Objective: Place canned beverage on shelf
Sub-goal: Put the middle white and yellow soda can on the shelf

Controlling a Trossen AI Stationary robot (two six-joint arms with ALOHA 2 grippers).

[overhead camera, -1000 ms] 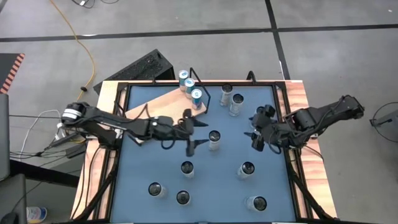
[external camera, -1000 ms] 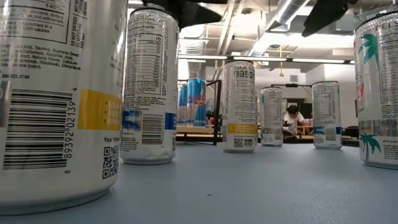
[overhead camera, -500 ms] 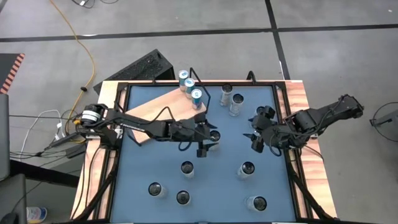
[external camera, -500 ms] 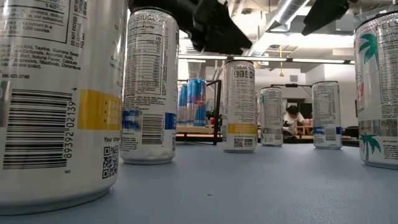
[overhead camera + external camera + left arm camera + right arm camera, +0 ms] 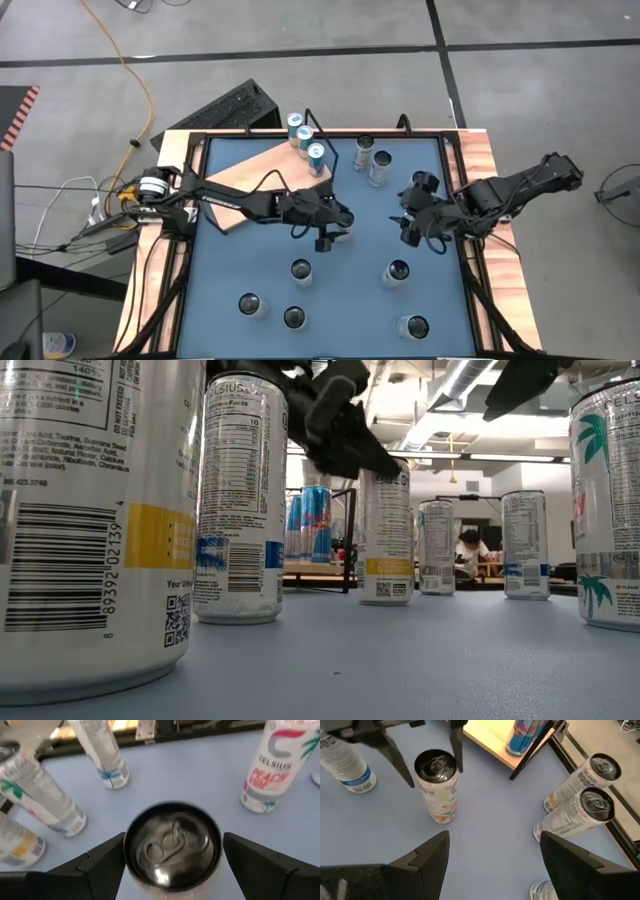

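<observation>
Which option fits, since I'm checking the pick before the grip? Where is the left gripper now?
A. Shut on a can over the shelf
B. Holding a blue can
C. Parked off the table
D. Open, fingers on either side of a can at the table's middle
D: the left gripper stands open with a finger on each side of the can, which stands upright on the blue table, off the shelf.

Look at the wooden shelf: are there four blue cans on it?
No, only three blue cans stand in a row at the far end of the shelf.

glossy metal can [image 5: 172, 847], pale wood shelf [image 5: 262, 170]
</observation>
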